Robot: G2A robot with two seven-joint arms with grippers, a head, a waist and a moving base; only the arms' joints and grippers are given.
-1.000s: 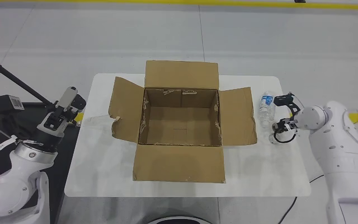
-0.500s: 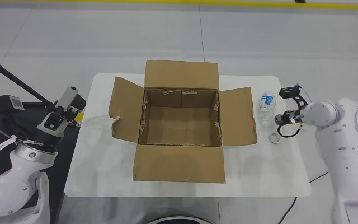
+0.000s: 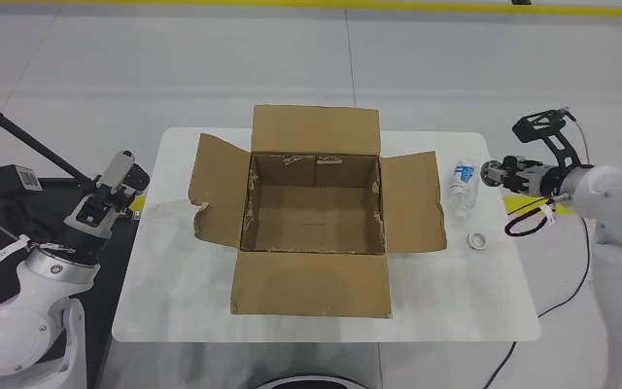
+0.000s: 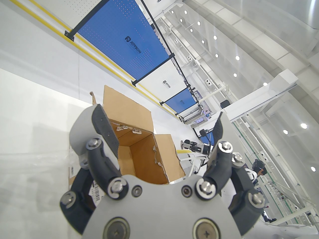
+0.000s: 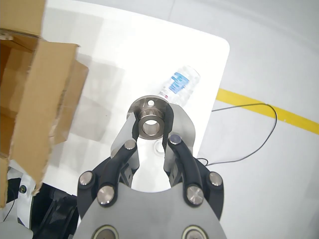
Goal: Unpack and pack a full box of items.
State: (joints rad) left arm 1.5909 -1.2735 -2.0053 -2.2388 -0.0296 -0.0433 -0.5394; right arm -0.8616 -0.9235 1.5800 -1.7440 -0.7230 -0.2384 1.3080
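Observation:
An open cardboard box [image 3: 313, 219] with its flaps spread stands mid-table; its bare floor shows. My right gripper [image 5: 150, 118] is shut on a flanged metal bushing [image 5: 149, 125] and hangs in the air over the table's right edge, beside a clear water bottle [image 5: 180, 85] that lies on its side. In the top view this gripper [image 3: 498, 173] sits just right of the bottle [image 3: 463, 185]. My left gripper [image 4: 159, 115] is open with nothing between its fingers. It is off the table's left edge [image 3: 124, 167], facing the box [image 4: 139, 148].
A small white ring [image 3: 477, 239] lies on the white table [image 3: 437, 301] below the bottle. A faint clear strip like tape lies left of the box. A black cable [image 5: 249, 130] runs over the floor past the table's right edge.
My right gripper has risen from the table by the white ring and swung toward the far right, past the bottle. The ring now lies uncovered. The left arm has kept still.

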